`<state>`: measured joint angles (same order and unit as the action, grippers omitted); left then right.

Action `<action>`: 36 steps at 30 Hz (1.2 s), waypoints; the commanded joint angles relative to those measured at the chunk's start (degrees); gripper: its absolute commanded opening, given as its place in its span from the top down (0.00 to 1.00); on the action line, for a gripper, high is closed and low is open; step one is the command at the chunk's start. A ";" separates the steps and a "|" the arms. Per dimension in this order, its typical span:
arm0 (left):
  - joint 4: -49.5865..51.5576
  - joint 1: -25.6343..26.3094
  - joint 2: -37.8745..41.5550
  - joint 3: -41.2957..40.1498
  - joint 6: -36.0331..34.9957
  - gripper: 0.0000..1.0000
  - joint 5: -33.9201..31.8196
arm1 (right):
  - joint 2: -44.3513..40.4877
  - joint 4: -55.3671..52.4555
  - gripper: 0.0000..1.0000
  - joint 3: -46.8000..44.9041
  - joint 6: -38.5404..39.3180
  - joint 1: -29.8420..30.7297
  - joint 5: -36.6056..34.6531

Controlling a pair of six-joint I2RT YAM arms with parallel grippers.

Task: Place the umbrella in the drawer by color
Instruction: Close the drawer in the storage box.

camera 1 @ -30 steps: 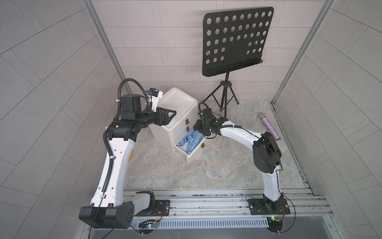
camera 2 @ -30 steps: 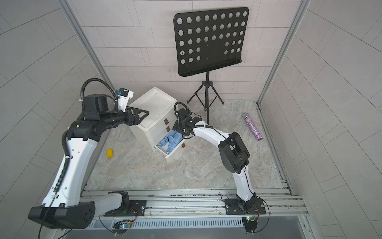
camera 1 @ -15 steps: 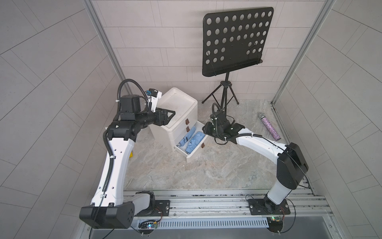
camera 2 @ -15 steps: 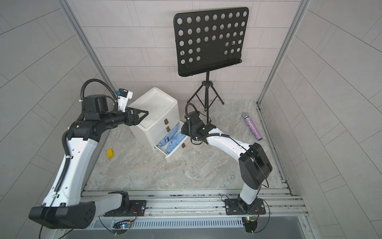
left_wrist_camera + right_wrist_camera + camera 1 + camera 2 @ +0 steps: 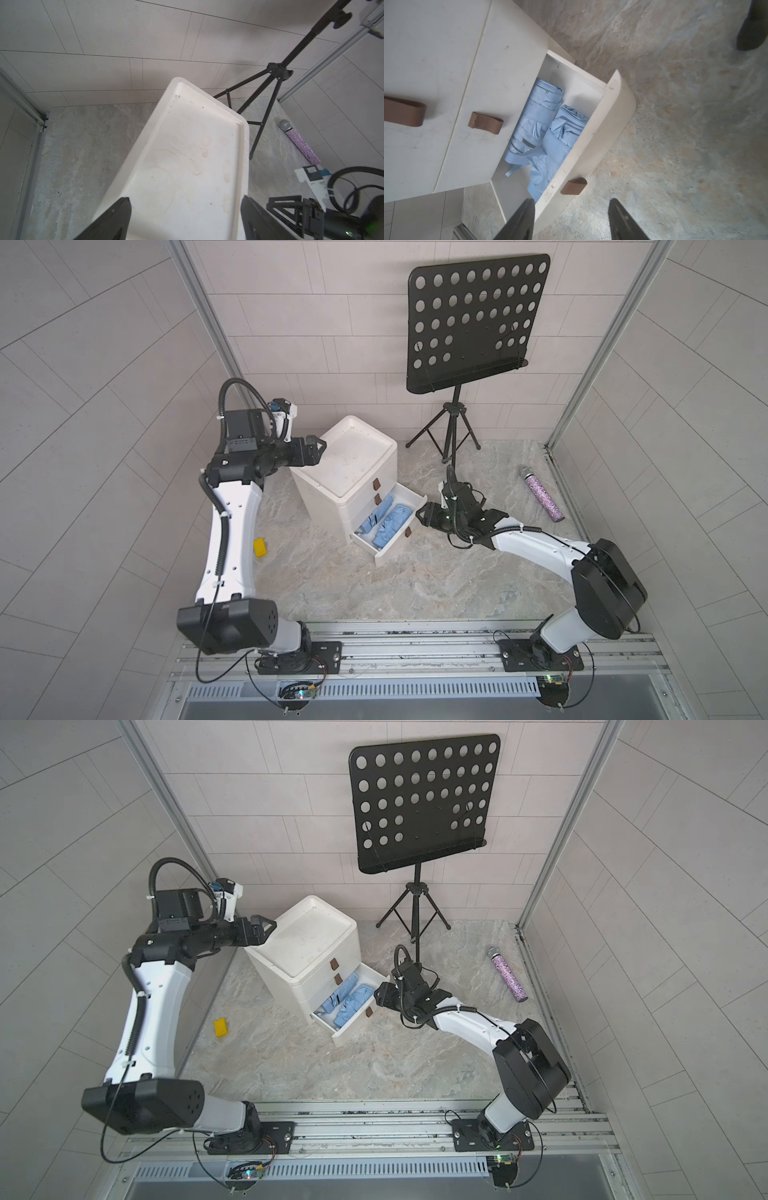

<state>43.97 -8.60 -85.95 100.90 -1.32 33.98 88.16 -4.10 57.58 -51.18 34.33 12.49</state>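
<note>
A white three-drawer cabinet stands on the floor with its bottom drawer pulled out. Two folded light-blue umbrellas lie side by side in it. My right gripper hovers just right of the drawer's front, open and empty, close to the drawer's brown handle. My left gripper is held over the cabinet top's left edge, open and empty.
A black music stand stands behind the cabinet. A purple glitter microphone lies by the right wall. A small yellow block lies on the floor by the left arm. Tiled walls close in three sides.
My right gripper has drawn back from over the open drawer to the floor side of its front, with nothing in it. The left arm has drawn back from over the cabinet top to its left edge.
</note>
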 commanded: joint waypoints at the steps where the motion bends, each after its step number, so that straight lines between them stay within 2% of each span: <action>1: 1.45 -0.38 -6.69 5.36 -4.21 0.10 -0.66 | -3.24 -0.61 0.37 -0.26 3.35 -0.05 -0.01; 9: 15.09 -0.45 -21.61 21.40 -19.68 0.10 1.30 | -5.47 -0.80 0.35 -3.24 4.69 -0.79 -0.50; 16: 13.89 -0.42 -23.26 22.06 -24.17 0.10 -1.62 | -6.48 0.92 0.35 -6.50 4.30 -1.18 -0.10; 21: 14.92 -0.45 -25.18 22.49 -26.83 0.10 0.59 | -7.82 1.13 0.35 -8.14 4.41 -1.36 -0.21; 24: 17.28 -0.39 -27.28 24.09 -28.05 0.15 2.55 | -8.11 4.03 0.36 -10.55 3.24 -1.46 0.89; 33: 21.12 -0.41 -31.36 26.52 -30.27 0.42 5.31 | -6.26 17.75 0.38 -18.36 -0.34 -1.63 6.47; 36: 21.51 -0.44 -31.90 27.05 -30.41 0.43 5.67 | -5.83 21.39 0.39 -20.02 -1.04 -1.85 7.32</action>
<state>62.33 -8.86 -116.38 126.63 -29.80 38.17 81.60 10.85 38.65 -50.48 32.82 18.02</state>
